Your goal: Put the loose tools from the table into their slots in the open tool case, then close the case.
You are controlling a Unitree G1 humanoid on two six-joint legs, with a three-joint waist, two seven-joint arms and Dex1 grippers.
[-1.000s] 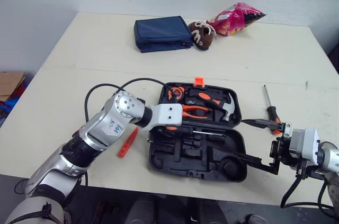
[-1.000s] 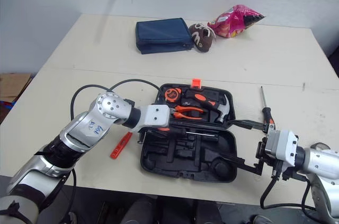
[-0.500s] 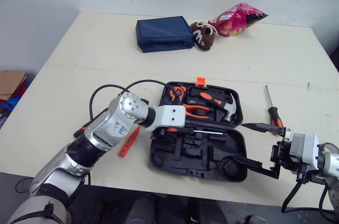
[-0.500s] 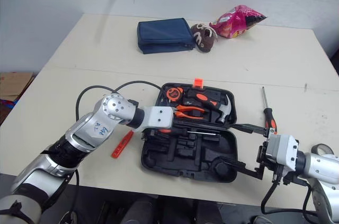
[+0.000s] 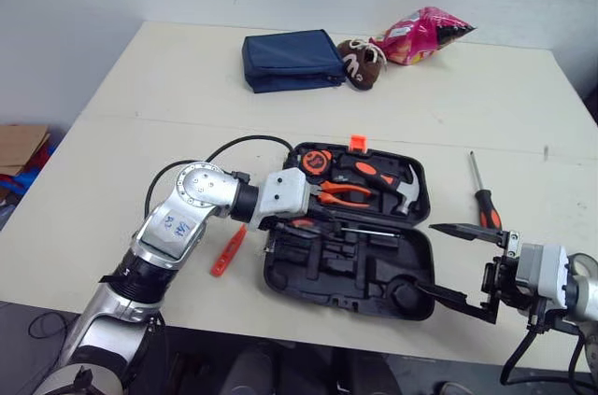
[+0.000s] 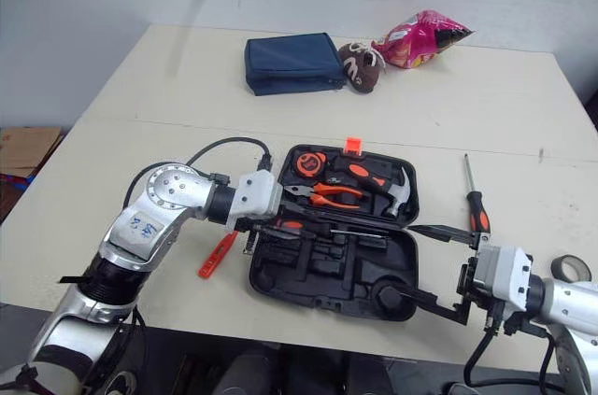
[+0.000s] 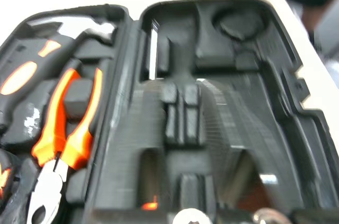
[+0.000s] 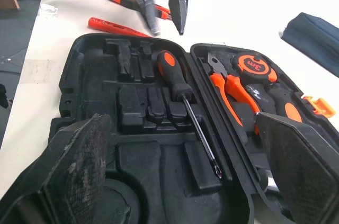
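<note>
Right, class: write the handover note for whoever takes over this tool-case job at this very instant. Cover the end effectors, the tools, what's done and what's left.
Left end effector: nearly closed, empty, by the left edge of the tool case.
Right end effector: open, empty, at the case's near right corner.
Case: open on the table.
Done: hammer, pliers, tape measure and a seated screwdriver lie in the case.
Left: a loose screwdriver on the table right of the case and a red tool left of it need slotting. Then close the case.
</note>
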